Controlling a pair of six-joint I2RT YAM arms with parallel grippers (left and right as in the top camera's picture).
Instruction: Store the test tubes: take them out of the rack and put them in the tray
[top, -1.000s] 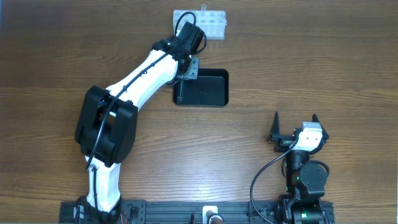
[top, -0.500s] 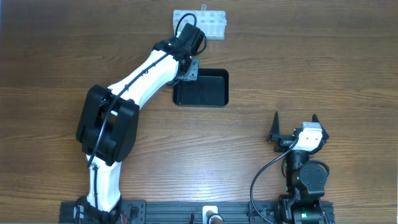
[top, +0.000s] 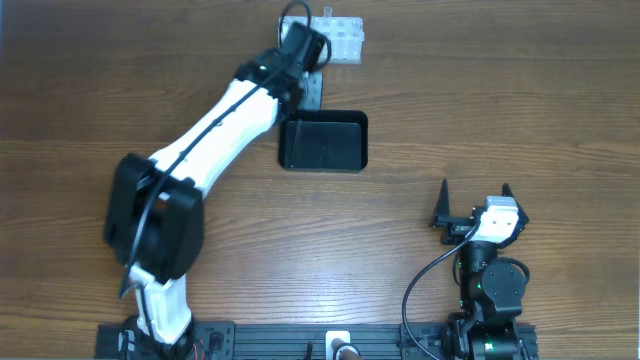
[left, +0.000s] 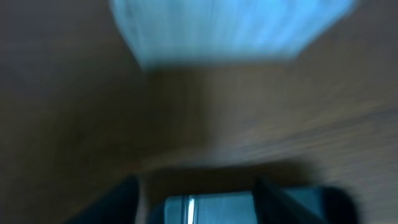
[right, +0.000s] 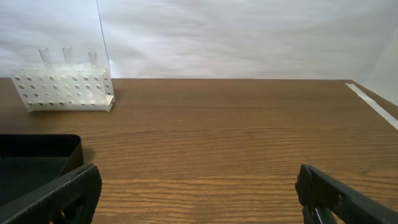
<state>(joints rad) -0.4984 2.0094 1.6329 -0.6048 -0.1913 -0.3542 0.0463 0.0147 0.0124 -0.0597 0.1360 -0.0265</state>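
A clear white tube rack (top: 336, 38) stands at the far edge of the table, and three tubes (right: 66, 55) stick up out of it in the right wrist view (right: 62, 87). The black tray (top: 323, 141) lies just in front of it and holds a clear tube at its left side. My left gripper (top: 313, 90) hovers between the tray's far left corner and the rack. Its blurred wrist view shows the pale rack (left: 230, 28) ahead and two dark fingers (left: 134, 199) apart with no tube between them. My right gripper (top: 472, 208) rests open near its base, fingers (right: 62, 193) wide apart.
Bare wooden tabletop surrounds the rack and the tray (right: 37, 155). A pale wall rises behind the table's far edge. The left arm stretches diagonally from its base at the bottom left up to the rack.
The left gripper has moved from over the tray's far left corner up toward the rack, fast enough to blur its wrist view. The right arm has stayed still.
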